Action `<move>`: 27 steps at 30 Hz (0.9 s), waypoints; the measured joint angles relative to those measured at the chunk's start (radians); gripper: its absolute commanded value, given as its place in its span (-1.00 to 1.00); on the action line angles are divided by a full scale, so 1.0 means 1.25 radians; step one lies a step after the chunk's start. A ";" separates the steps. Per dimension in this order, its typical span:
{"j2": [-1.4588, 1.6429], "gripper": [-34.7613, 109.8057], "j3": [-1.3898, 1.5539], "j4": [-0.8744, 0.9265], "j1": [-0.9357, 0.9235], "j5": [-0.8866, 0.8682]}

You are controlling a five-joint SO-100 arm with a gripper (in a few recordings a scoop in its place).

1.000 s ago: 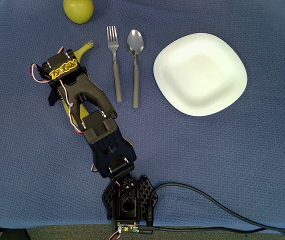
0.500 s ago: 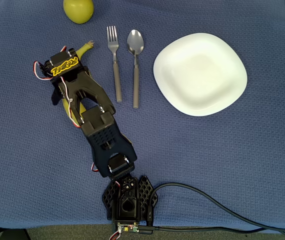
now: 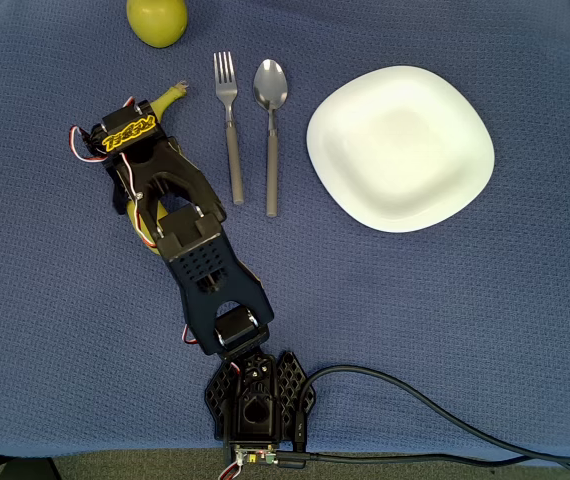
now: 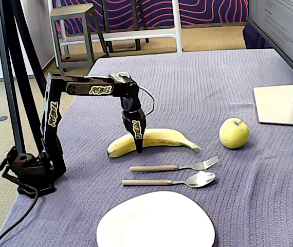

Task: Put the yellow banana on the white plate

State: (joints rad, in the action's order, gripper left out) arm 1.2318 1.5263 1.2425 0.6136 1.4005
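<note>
From the left of the overhead view: the black arm (image 3: 205,270) stretches up from its base near the bottom edge of the blue-covered desk (image 3: 485,330), and the tool (image 3: 125,185) hangs right over the middle of the banana (image 3: 168,98). In the fixed view the tool (image 4: 138,149) points straight down, its fingers (image 4: 136,135) crossing in front of the banana (image 4: 162,138) at mid-length, tip down near the cloth just beside the fruit; whether the jaws are spread or pinching the banana, I cannot tell from these angles. The banana lies flat on the desk, stem aimed toward the apple (image 3: 157,20) at the top edge, well apart from the plate. Moving right, a fork (image 3: 229,120) and a spoon (image 3: 270,130) lie side by side, parallel, handles pointing down the picture. Farther right sits the white plate (image 3: 400,148), bare, near the cutlery but not touching it. In the fixed view the plate (image 4: 156,224) is at the front edge, fork (image 4: 175,166) and spoon (image 4: 169,180) between it and the banana, the apple (image 4: 234,133) off to the right.
</note>
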 measured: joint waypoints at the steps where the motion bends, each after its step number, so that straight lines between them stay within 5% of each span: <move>1: 0.000 -0.52 0.000 -0.006 0.002 -0.004; 27: 0.045 -0.52 -0.022 0.055 0.012 -0.045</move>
State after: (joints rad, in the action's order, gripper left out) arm 1.2885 1.4987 1.3116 0.6289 1.3438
